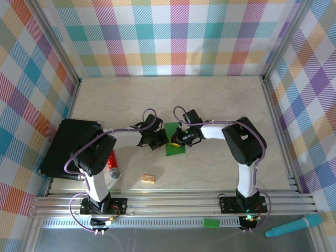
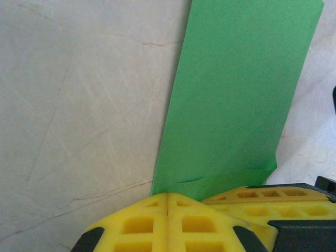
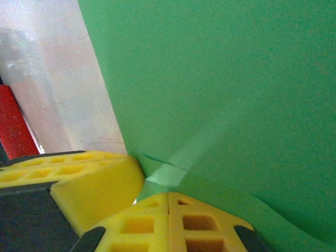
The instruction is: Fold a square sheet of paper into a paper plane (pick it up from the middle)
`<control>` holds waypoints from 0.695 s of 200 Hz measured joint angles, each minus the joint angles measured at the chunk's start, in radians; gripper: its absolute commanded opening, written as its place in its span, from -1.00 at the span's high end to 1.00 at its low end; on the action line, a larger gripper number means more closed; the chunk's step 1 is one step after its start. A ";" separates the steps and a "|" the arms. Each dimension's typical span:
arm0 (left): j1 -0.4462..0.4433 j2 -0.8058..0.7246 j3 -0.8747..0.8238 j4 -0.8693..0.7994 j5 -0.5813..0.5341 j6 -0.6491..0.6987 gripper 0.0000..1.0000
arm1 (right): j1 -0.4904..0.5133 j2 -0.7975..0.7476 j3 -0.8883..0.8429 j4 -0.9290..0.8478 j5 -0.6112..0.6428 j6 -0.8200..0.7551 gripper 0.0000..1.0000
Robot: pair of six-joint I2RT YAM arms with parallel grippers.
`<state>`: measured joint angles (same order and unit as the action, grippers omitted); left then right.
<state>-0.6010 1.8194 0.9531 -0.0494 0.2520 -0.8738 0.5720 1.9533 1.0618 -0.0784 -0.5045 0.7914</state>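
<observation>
paper: the square sheet of paper (image 1: 176,148) lies on the table (image 1: 210,100), about mid-table, right between the two gripper tips. It is plain bright green.
shape: flat, no dart form yet. There is a small kink and a pale crease at the edge nearest the tips. From above the arms cover part of it, so we cannot tell whether it is already doubled over.
handling: we judge it very light, thin and floppy. It has no stiffness of its own until creased, and it should slide easily on the smooth table. Any stray dent stays in, and it tears if the two arms pull against each other.
hold: take it at the middle, as the task says. A flat sheet offers nothing to close on, so we expect to need a raised pleat there to pinch. An edge grip would let the rest droop.
left gripper (image 2: 167,207): jaws closed, yellow pads meeting, tip at the sheet's near edge. We cannot tell whether any paper is nipped between them.
right gripper (image 3: 168,209): jaws closed too, tip down on the sheet just beside the left one's pad. The pale crease runs up to it; whether it has a grip we cannot tell.
risk: the sheet skids instead of buckling, or comes up skewed.
around: a red item (image 1: 112,161) and a small wooden block (image 1: 148,179) sit near the left arm's base, well apart from the paper. A black tray (image 1: 68,147) is at the left edge. The green brick (image 1: 211,223) and teal pen (image 1: 294,227) are off the table on the near rail side.
</observation>
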 measured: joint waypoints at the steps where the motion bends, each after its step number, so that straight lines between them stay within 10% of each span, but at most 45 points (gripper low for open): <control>1: 0.000 0.000 0.000 0.000 0.000 0.000 1.00 | 0.000 0.000 0.000 -0.001 0.000 -0.002 0.94; 139: -0.001 0.004 0.007 -0.011 -0.007 0.001 1.00 | -0.090 -0.141 -0.119 -0.010 0.130 -0.053 0.91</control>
<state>-0.6018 1.8233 0.9604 -0.0605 0.2451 -0.8730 0.4824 1.8126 0.9428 -0.0883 -0.3740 0.7383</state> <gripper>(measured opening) 0.048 0.065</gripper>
